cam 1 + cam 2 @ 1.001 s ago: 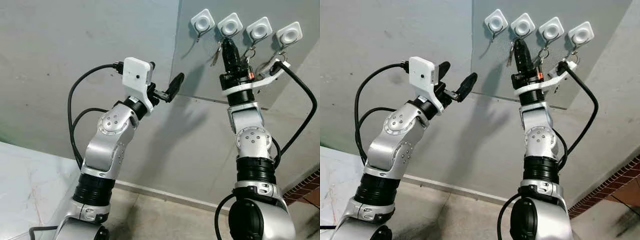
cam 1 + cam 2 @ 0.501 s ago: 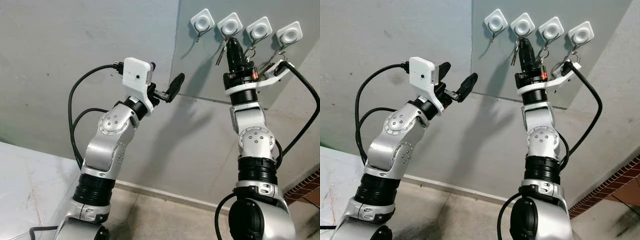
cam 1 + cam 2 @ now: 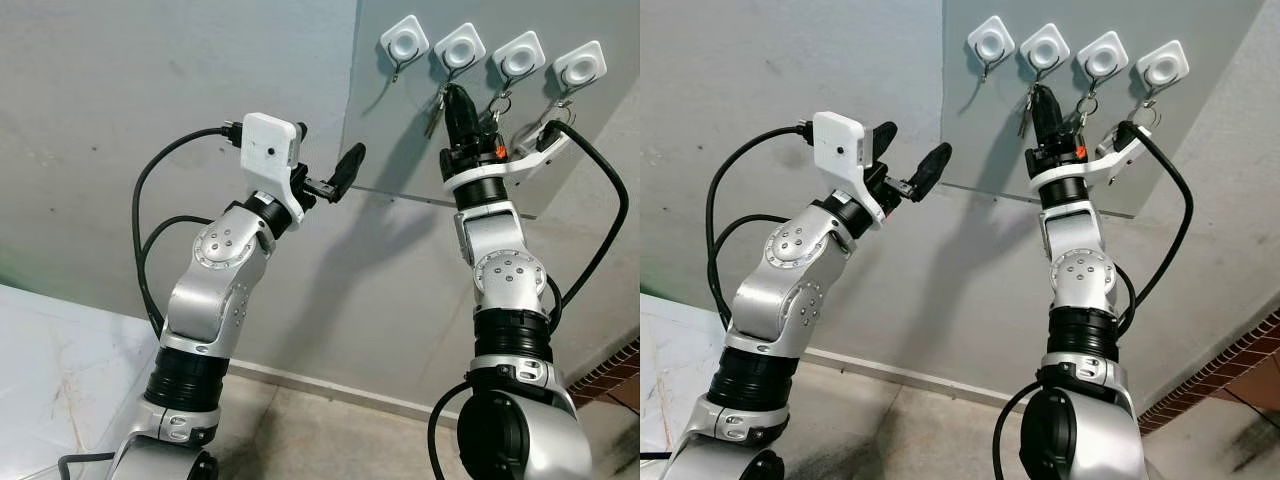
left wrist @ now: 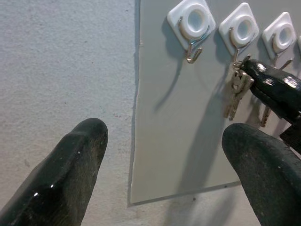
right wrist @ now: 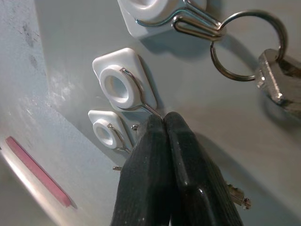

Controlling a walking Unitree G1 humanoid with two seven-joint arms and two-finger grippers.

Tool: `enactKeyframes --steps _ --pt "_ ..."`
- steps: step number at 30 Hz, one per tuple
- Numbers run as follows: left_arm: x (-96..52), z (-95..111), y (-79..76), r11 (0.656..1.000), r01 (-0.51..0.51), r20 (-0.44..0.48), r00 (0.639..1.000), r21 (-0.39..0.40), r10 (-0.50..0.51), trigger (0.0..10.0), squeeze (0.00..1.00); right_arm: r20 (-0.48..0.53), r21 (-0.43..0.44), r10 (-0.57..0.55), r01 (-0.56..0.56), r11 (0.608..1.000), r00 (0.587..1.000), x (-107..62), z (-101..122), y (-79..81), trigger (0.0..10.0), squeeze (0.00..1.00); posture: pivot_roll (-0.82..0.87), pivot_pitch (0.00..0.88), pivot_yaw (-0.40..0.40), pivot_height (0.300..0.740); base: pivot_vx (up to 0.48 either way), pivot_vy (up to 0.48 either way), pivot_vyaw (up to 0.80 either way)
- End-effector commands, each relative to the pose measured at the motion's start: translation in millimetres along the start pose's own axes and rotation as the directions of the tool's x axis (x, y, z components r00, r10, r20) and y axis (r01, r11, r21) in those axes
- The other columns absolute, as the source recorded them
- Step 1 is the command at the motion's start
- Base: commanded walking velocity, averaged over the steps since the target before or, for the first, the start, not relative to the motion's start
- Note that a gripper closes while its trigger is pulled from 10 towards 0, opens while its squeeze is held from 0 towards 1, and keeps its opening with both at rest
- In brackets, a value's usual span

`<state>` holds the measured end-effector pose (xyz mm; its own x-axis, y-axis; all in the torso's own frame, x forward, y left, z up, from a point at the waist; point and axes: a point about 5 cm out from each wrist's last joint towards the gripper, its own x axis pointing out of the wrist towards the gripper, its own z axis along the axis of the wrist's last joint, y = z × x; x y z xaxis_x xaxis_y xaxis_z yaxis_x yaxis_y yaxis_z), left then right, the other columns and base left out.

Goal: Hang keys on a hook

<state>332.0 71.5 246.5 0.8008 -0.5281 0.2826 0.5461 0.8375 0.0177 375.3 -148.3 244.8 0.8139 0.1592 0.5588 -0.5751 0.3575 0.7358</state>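
Observation:
Four white square hooks sit in a row on a grey panel (image 3: 400, 150) on the wall. My right gripper (image 3: 456, 92) is raised to the second hook (image 3: 460, 47), its tip against the hook's wire (image 5: 141, 99). It is shut on the ring of a bunch of silver keys (image 4: 236, 89), which dangle just below that hook. The first hook (image 3: 404, 42) is bare. My left gripper (image 3: 908, 150) is held up to the left of the panel, open with nothing between its fingers (image 4: 61, 174).
Key rings hang from the third hook (image 3: 518, 55) and the fourth hook (image 3: 580, 68); the third hook's ring (image 5: 244, 47) is close beside my right fingers. A black cable (image 3: 610, 210) loops off my right wrist. Brick edging (image 3: 615, 385) is at lower right.
My right gripper stayed up at the second hook with the keys. My left arm shifted slightly to the left.

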Motion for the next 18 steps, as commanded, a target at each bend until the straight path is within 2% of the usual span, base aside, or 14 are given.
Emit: enactKeyframes --steps 1,2,7,10,13,18 --pt "0.8 6 -2.7 1.0 0.011 0.018 1.0 0.007 -0.011 10.0 0.0 0.006 -0.002 0.014 -0.014 1.0 1.0 4.1 3 3.3 10.0 0.87 0.0 0.054 -0.043 0.74 0.0 0.0 0.0" --pt "0.7 6 -2.6 1.0 0.01 0.017 1.0 0.006 -0.01 10.0 0.0 0.013 -0.023 0.018 -0.017 1.0 1.0 3.4 3 3.0 10.0 1.0 0.0 0.055 -0.043 0.74 0.0 0.0 0.0" --pt "-0.5 4 -2.0 1.0 0.002 0.012 1.0 0.004 -0.003 10.0 0.0 0.013 -0.064 0.058 -0.057 0.996 0.998 -2.2 1 4.8 10.0 1.0 0.0 0.055 -0.042 0.74 0.0 0.0 0.0" --pt "-2.7 1 -0.8 1.0 -0.015 0.005 1.0 0.015 0.014 10.0 0.0 -0.021 -0.108 0.078 -0.08 0.991 0.997 -8.8 -4 6.5 10.0 1.0 0.0 0.055 -0.04 0.74 0.0 0.0 0.0" --pt "-4.8 -3 -0.6 1.0 -0.021 -0.004 1.0 0.018 0.021 10.0 0.0 -0.066 -0.117 0.108 -0.115 0.986 0.992 -14.9 -11 11.0 10.0 1.0 0.0 0.056 -0.039 0.74 0.0 0.0 0.0" --pt "-10.3 -14 0.1 0.999 -0.034 -0.033 0.999 0.029 0.035 10.0 0.0 -0.103 -0.137 0.096 -0.109 0.985 0.99 -26.2 -20 9.9 10.0 1.0 0.0 0.052 -0.035 0.74 0.0 0.0 0.0"
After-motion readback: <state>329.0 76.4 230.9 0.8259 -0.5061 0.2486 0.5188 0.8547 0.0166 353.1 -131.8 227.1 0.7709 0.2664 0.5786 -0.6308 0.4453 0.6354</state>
